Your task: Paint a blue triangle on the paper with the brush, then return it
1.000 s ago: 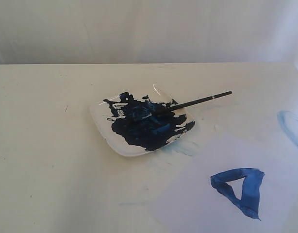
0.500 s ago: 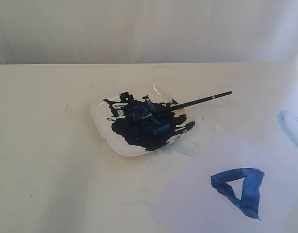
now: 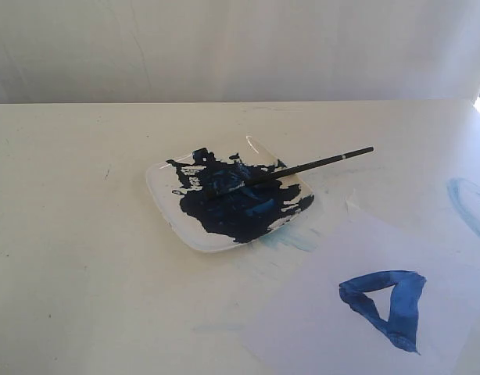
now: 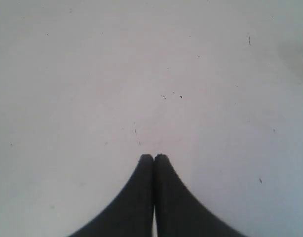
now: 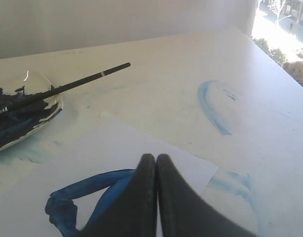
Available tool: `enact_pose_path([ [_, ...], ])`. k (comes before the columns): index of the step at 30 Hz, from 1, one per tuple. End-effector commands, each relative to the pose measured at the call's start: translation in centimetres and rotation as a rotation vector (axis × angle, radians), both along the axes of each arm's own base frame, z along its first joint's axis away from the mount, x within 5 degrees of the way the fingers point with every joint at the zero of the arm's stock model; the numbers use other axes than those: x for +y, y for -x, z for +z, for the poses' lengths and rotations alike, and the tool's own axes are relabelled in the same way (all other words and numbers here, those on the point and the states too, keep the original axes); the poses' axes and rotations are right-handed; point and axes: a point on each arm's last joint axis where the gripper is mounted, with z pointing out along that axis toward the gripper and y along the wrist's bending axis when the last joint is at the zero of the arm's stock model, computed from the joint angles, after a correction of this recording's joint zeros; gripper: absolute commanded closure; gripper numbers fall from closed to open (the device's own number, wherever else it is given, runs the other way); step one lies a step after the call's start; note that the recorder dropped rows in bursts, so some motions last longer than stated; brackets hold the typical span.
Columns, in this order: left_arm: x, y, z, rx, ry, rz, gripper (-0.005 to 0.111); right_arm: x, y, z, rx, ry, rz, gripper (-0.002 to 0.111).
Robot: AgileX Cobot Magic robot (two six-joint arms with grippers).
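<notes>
The black brush [image 3: 302, 166] [image 5: 67, 88] lies across the square white plate [image 3: 166, 212] [image 5: 53, 106], bristles in the dark blue paint, handle sticking out past the rim. The paper [image 3: 318, 312] [image 5: 107, 148] lies near the front right, bearing the blue triangle [image 3: 385, 305] [image 5: 80, 192]. My right gripper [image 5: 156, 157] is shut and empty above the paper, partly hiding the triangle. My left gripper [image 4: 153, 157] is shut and empty over bare table. Neither gripper shows in the exterior view.
A faint light-blue curved smear [image 3: 471, 205] [image 5: 213, 106] marks the table right of the paper. Pale blue stains [image 3: 291, 238] sit beside the plate. The table's right edge [image 5: 270, 54] runs close by, with a bright window beyond.
The brush, plate and paper have not moved. The scene's lighting has shifted slightly, making the paper's outline clearer.
</notes>
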Motion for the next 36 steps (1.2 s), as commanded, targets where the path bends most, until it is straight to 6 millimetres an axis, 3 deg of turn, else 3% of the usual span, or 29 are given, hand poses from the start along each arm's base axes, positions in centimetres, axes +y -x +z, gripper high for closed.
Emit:
enact_pose_path([
  [1,-0.14,-0.05,-0.01,-0.008,-0.080,-0.059,0.107,-0.04,0.02,-0.03,-0.005,-0.006,-0.008,0.108],
  [5,-0.35,-0.08,0.01,-0.004,-0.208,-0.156,0.107,-0.04,0.02,-0.03,-0.005,-0.006,-0.008,0.108],
  [36,-0.42,-0.23,0.38,-0.050,-0.192,-0.155,0.107,-0.04,0.02,-0.03,-0.005,-0.006,-0.008,0.108],
])
